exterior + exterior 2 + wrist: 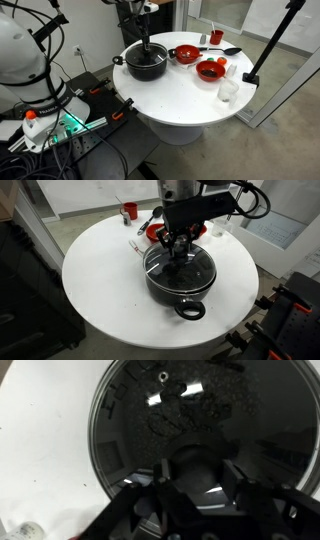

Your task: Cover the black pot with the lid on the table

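The black pot (pixel 147 66) stands on the round white table (pixel 180 105), and also shows in an exterior view (pixel 190 307). The glass lid (pixel 170 275) with its metal rim lies on the pot, and fills the wrist view (pixel 180 405). My gripper (pixel 180 252) comes straight down over the pot's middle. In the wrist view its fingers (pixel 198 475) sit close on either side of the lid's black knob. It also shows in an exterior view (pixel 148 48).
Two red bowls (pixel 185 54) (pixel 211 69), a red cup (pixel 216 38), a black spoon (pixel 232 50) and a clear cup (pixel 228 90) stand beyond the pot. A black stand's clamp (pixel 250 77) sits at the table edge. Bare tabletop (pixel 100 280) lies beside the pot.
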Controlling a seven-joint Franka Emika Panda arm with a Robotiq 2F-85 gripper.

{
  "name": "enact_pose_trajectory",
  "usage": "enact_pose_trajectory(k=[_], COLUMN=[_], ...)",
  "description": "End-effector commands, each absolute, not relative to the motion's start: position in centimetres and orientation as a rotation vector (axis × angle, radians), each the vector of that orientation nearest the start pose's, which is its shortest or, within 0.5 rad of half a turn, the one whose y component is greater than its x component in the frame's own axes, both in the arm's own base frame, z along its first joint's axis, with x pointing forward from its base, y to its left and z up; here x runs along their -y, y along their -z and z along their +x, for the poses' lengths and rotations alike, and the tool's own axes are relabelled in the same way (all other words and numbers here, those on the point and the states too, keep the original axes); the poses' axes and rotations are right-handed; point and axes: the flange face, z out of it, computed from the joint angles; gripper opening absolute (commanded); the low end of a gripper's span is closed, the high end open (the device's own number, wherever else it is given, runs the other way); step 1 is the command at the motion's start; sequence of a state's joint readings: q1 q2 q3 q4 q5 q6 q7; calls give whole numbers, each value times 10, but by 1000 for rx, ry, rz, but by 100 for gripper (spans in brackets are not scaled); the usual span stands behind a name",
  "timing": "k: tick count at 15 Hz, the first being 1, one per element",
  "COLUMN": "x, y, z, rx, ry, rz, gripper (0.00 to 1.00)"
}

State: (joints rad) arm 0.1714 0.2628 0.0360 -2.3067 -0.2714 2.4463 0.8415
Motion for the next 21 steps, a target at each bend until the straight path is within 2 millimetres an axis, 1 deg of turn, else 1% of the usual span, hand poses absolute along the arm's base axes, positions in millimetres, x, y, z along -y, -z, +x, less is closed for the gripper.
enact_pose_trajectory(k=[1,5,6,9,10,11,14,15,17,19,21], x=[-102,-98,-97,-95,-95,-94,-91,-89,-86,-81,-73], y=[-208,-206,-203,-202,-200,-199,-195,-195,-201,-214,-234], z=[479,471,468,469,470,470,467,464,456,449,444], rx=[-638,-632,-631,-641,-668,-667,-661,-655,-640,-597,-527], ry=[-78,-68,-81,-88,-106,-112,-156,-176,-208,-221,-220], rz=[-3282,-3277,-3283,-3293,-3289,-3293,-3298,-3299,-3304,-3312,-3327], gripper=[25,25,25,25,65,76,96,100,100,100,100])
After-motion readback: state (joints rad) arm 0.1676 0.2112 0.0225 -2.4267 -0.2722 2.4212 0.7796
